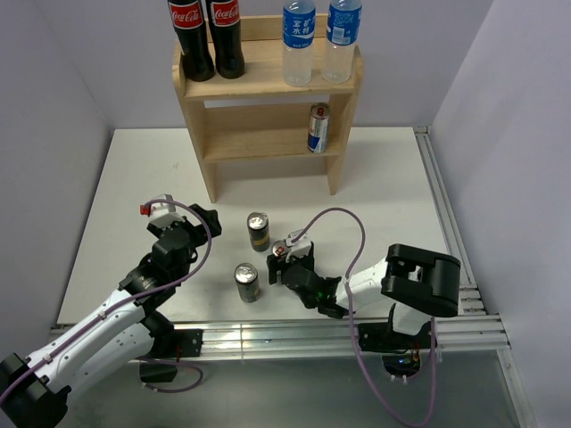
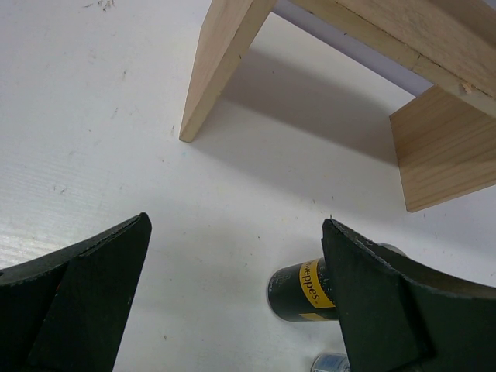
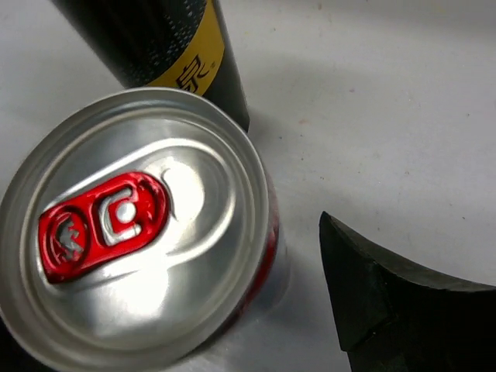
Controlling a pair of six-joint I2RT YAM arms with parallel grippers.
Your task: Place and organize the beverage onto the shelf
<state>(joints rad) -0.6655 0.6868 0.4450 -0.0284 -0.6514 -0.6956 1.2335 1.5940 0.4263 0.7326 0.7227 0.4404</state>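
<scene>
The wooden shelf [image 1: 268, 82] stands at the back. Its top tier holds two water bottles [image 1: 317, 40] on the right. One blue-silver can [image 1: 318, 128] stands on the lower tier. A dark can with a yellow band [image 1: 258, 231] stands on the table and also shows in the left wrist view [image 2: 302, 291]. A second can [image 1: 246, 282] with a silver top and red tab [image 3: 136, 225] stands in front of it. My right gripper [image 1: 275, 267] is open beside this can, one finger [image 3: 387, 310] to its right, apart from it. My left gripper [image 1: 198, 225] is open and empty, left of the dark can.
Two Coca-Cola bottles [image 1: 207, 36] stand on the shelf's top tier at the left. The shelf's left leg [image 2: 221, 70] and right side panel [image 2: 446, 155] rest on the white table [image 1: 384, 178]. A metal rail [image 1: 446, 214] runs along the table's right edge.
</scene>
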